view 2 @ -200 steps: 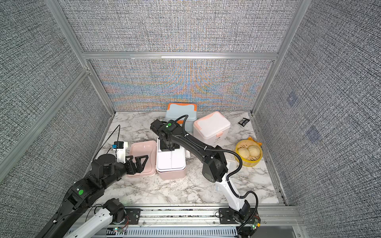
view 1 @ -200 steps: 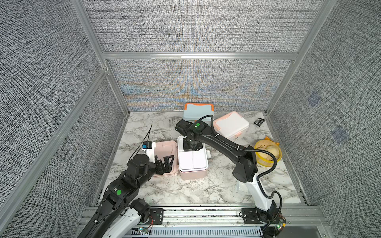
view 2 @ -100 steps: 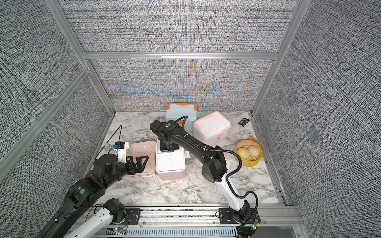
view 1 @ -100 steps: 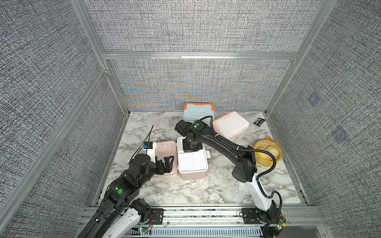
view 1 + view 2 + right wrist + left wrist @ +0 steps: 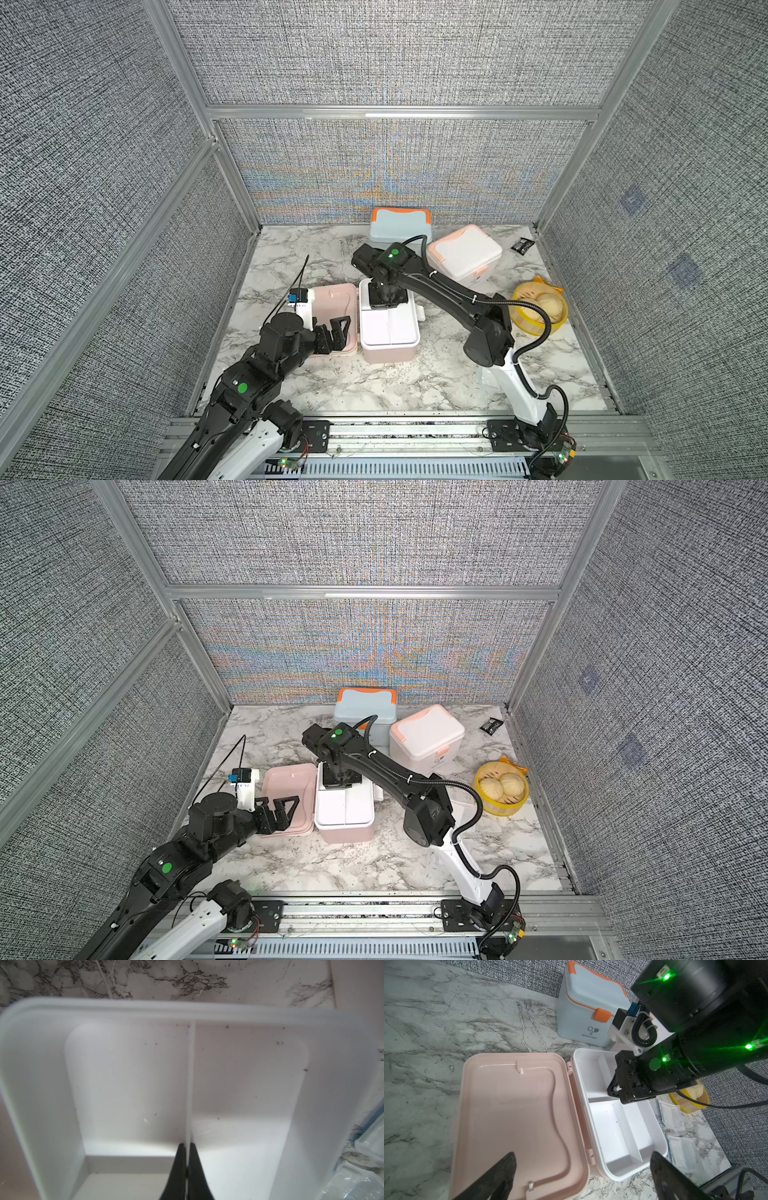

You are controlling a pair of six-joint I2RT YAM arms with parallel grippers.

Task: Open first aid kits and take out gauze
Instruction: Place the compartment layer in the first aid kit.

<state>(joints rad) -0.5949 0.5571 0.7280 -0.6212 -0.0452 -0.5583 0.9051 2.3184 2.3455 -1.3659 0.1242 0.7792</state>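
The pink-and-white first aid kit (image 5: 388,353) stands open in both top views, its pink lid (image 5: 332,299) lying flat to its left. A white divided tray (image 5: 618,1126) sits in it. My right gripper (image 5: 188,1145) reaches down into the tray and is shut on its thin centre divider (image 5: 190,1084). My left gripper (image 5: 582,1154) hangs open over the lid's near edge with nothing between its fingers. The blue-and-orange kit (image 5: 399,224) and the white-and-peach kit (image 5: 465,253) stand closed at the back. Gauze packets (image 5: 671,1114) lie on the table to the right of the open kit.
A yellow basket with buns (image 5: 540,309) sits at the right, behind the right arm's cable. A small black wrapper (image 5: 523,245) lies in the back right corner. Grey fabric walls close in the marble table (image 5: 291,257) on three sides.
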